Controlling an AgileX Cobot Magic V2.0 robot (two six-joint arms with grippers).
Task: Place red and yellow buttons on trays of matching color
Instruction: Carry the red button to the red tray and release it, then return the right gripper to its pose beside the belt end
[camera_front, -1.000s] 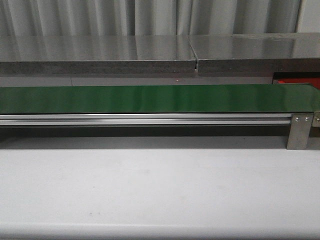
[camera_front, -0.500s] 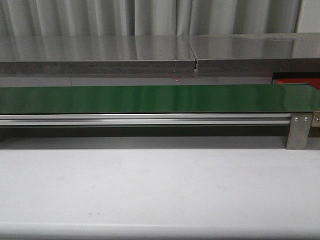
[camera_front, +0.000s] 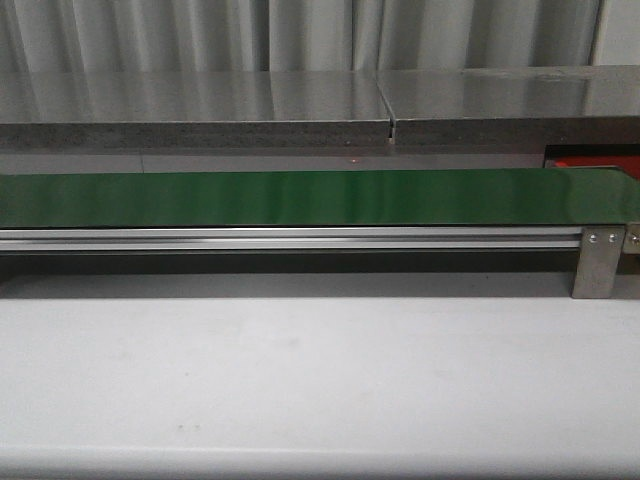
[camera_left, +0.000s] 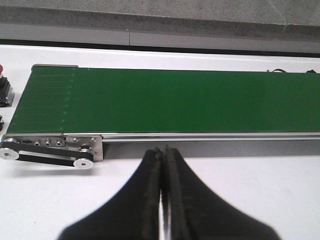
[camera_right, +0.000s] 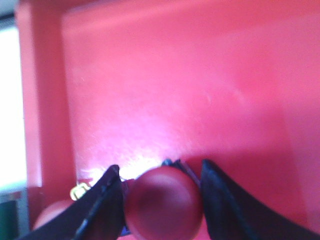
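Step in hand: red-button pick-up. Right claw (camera_right: 162, 200) straddles red button (camera_right: 163, 202) just above floor of red tray (camera_right: 165, 85). Left claw (camera_left: 162, 165) pressed together, empty, near green conveyor belt (camera_left: 170, 100), which carries nothing. Next: close fingers, grip button inside tray, lift clear.

Colours at this moment. Conveyor belt (camera_front: 300, 197): plain dark green, edged by a silver-grey rail (camera_front: 290, 238). Table (camera_front: 320, 380): plain white to pale grey. Counter (camera_front: 200, 105) behind the belt: speckled grey, glossy. Curtain (camera_front: 300, 35): pale grey with vertical folds. My left gripper (camera_left: 162, 152): matt black fingers. My right gripper (camera_right: 162, 200): black fingers (camera_right: 107, 200) on either side of a dark red button (camera_right: 164, 202). Tray (camera_right: 175, 90) beneath it: uniform bright red, washed pinkish where light strikes
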